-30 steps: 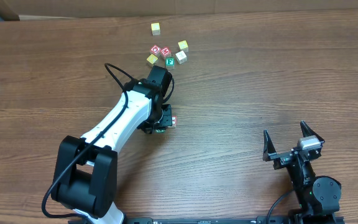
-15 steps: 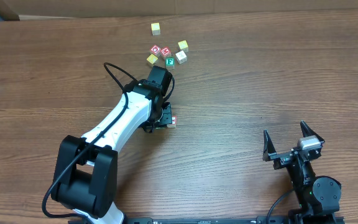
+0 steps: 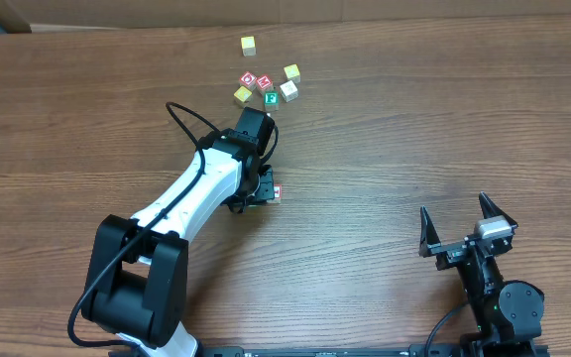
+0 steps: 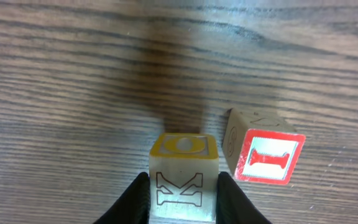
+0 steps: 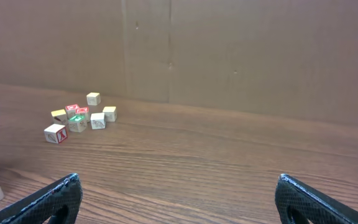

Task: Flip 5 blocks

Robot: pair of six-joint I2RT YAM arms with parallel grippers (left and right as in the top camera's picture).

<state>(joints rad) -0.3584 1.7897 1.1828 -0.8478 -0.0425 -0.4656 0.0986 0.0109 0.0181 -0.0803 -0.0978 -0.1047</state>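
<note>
One "K" block (image 4: 184,186) sits in left pincer (image 4: 184,200) beside red "I" block (image 4: 268,157); right pincer (image 5: 179,185) wide.

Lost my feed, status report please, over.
Left gripper opening around K block. Right gripper open, empty. I block close beside, not touching.

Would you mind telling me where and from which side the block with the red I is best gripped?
Grip the red I block across the two faces either side of its I face, descending from above. It rests free on the table, turned slightly relative to the K block beside it, so the wrist would probably need a small twist to meet those faces squarely.
</note>
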